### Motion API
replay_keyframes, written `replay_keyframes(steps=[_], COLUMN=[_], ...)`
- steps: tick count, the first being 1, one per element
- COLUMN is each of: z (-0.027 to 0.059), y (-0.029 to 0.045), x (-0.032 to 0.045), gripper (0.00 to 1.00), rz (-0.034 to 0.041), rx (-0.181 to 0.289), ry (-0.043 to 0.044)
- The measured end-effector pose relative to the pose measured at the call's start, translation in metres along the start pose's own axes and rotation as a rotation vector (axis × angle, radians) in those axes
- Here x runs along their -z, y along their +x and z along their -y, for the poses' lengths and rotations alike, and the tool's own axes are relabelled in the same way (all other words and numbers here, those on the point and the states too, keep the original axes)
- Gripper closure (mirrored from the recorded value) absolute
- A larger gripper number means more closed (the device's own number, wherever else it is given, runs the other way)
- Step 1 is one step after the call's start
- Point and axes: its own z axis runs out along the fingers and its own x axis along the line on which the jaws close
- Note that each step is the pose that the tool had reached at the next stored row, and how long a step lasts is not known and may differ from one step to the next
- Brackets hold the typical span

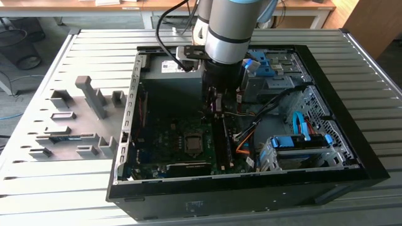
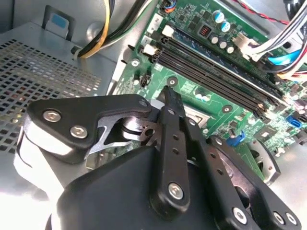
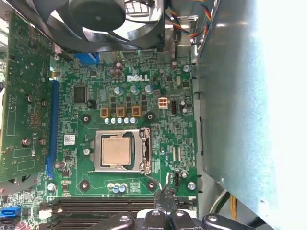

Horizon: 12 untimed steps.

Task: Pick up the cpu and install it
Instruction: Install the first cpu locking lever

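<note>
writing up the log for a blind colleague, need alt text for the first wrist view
A camera on the arm looks straight at a green motherboard inside a computer case, where the cpu, a small square silver-grey chip, sits in its metal-framed socket near the middle. A black fan sits beyond one edge of the board, dark memory slots along the opposite edge, beside the black gripper.

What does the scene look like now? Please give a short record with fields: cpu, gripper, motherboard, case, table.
cpu: the cpu lies flat in the socket frame on the motherboard, in the first wrist view
gripper: the gripper is above the board beside the memory slots, with its fingers together and nothing between them
case: the open computer case lies on its side, with the arm reaching into it
table: a grey slatted table with a grey fixture tray at the exterior view's left
</note>
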Motion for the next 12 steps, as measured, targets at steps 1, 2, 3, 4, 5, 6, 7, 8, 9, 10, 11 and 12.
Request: replay_keyframes(steps=[1, 2, 3, 4, 5, 6, 7, 8, 9, 10, 11, 12], z=[0.0001, 0.0002, 0.0006, 0.0013, 0.0019, 0.0021, 0.0024, 0.0025, 0.0025, 0.0025, 0.0025, 0.0025], y=[0.0000, 0.0000, 0.0000, -0.0001, -0.0001, -0.0002, -0.0003, -0.0003, -0.0004, -0.0006, -0.0006, -0.0008], x=[0.0001, 0.0002, 0.0002, 0.0003, 0.0004, 0.0004, 0.0004, 0.0004, 0.0004, 0.0004, 0.0005, 0.0007], gripper=[0.90, 0.90, 0.90, 0.90, 0.90, 0.90, 0.90, 0.90, 0.90, 0.90, 0.90, 0.90], rz=[0.0055, 0.0141, 0.0231, 0.0325, 0.0424, 0.0458, 0.0465, 0.0468, 0.0468, 0.0467, 0.0466, 0.0465], rx=[0.001, 0.002, 0.003, 0.004, 0.005, 0.005, 0.005, 0.006, 0.006, 0.005, 0.006, 0.006], ry=[-0.0002, -0.0006, -0.0012, -0.0022, -0.0030, -0.0030, -0.0029, -0.0030, -0.0031, -0.0032, -0.0032, -0.0032])
